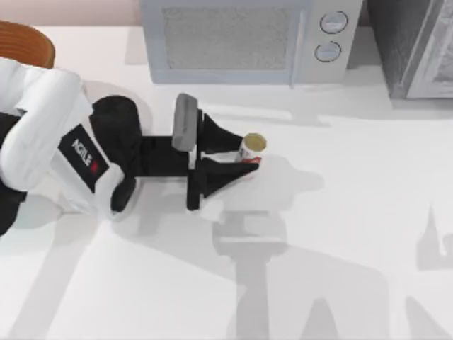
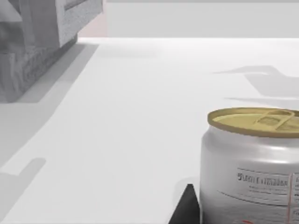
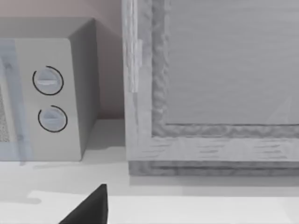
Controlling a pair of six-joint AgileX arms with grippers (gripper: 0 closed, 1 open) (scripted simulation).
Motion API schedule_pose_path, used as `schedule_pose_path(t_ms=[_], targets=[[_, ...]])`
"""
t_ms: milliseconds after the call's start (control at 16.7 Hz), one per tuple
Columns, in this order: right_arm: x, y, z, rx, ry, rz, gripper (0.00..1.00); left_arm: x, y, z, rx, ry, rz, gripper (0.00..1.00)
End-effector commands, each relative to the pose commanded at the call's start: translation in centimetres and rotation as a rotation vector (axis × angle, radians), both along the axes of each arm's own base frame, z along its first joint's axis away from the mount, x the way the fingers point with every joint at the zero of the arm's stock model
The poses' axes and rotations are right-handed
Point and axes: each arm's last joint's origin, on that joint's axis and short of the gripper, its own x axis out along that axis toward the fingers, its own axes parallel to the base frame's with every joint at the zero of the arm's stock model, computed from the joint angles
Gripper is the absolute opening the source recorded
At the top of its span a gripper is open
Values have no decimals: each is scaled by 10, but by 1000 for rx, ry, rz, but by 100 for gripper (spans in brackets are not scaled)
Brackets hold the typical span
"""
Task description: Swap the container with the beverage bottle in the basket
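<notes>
- At the far left of the table, up in the back corner, sits the big round orange-brown woven basket [image 1: 27, 41]. We see just a piece of its rim there.
- Just below the basket is my left arm, a fat white AgileX arm with black parts. It reaches across the white table [image 1: 340, 234] toward the right.
- The left gripper [image 1: 244, 157] is black and lies low over the table, near the middle. Its two pointed fingers [image 1: 221, 134] are spread apart, one on each side of the can. They hold the can.
- Between those fingers is the small silver can with a gold pull-tab lid and a bit of red and white on its side [image 1: 250, 149]. It is held upright above the table, well apart from the basket.
- In the left wrist view the same silver can [image 2: 252, 163] is very close. You can see its gold lid, some small print on its side, and the tip of one black finger [image 2: 187, 207] just beside it.
- Behind the can, at the back of the table, is a grey microwave oven with two round knobs [image 1: 248, 39]. The right wrist view shows those knobs [image 3: 49, 100] too.
- At the far right back corner is a grey cabinet with a framed door [image 1: 417, 46]. In the right wrist view it looks big [image 3: 210, 93].
- One dark finger tip of the right gripper [image 3: 91, 210] pokes into the right wrist view. I cannot tell if that gripper is open or closed.
</notes>
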Motion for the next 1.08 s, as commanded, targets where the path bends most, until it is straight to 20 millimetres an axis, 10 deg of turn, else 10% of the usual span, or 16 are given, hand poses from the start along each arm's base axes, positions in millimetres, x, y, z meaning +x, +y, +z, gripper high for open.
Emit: schedule_pose_path(t_ms=[240, 1080], targets=[[0, 0, 0, 0, 0, 0, 100, 0, 0, 0, 0, 0, 0, 0], [0, 0, 0, 0, 0, 0, 100, 0, 0, 0, 0, 0, 0, 100]])
